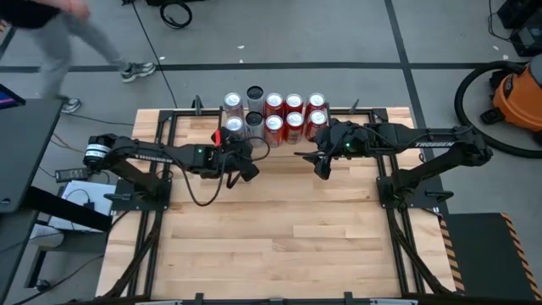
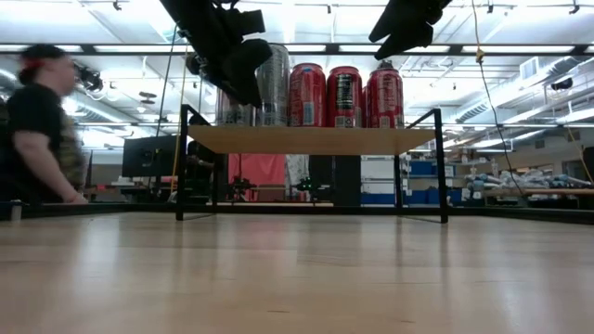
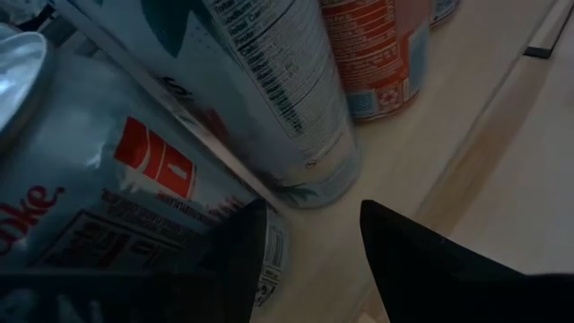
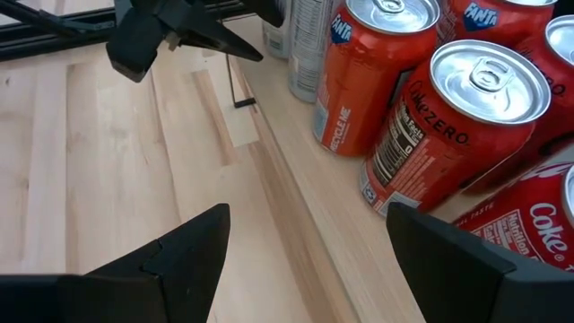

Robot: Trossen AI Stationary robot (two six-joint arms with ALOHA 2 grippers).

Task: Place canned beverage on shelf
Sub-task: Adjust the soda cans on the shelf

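The shelf (image 2: pixel 306 139) is a low light-wood board on black legs at the table's far side; it also shows in the high view (image 1: pixel 284 151). On it stand several red cans (image 1: pixel 294 114), a silver Diet Coke can (image 3: pixel 108 179) and taller silver cans (image 3: pixel 278 90). My left gripper (image 3: pixel 314 269) is open above the shelf's left front part (image 1: pixel 241 157). The silver Diet Coke can lies outside its fingers, beside one of them. My right gripper (image 4: pixel 305 260) is open and empty just off the shelf's front edge (image 1: pixel 322 165), with the red cans beyond it. My left gripper has one finger (image 3: pixel 247 256) right beside the silver Diet Coke can's lower wall (image 3: pixel 179 233). I cannot tell whether it touches the can. The can stands upright on the shelf, and nothing is between the fingers.
The wooden tabletop (image 1: pixel 279 237) stretches toward the near edge in front of the shelf. A person (image 2: pixel 42 130) moves past the table's far left, also seen in the high view (image 1: pixel 51 42). An orange vacuum (image 1: pixel 517 93) stands on the floor at the right.
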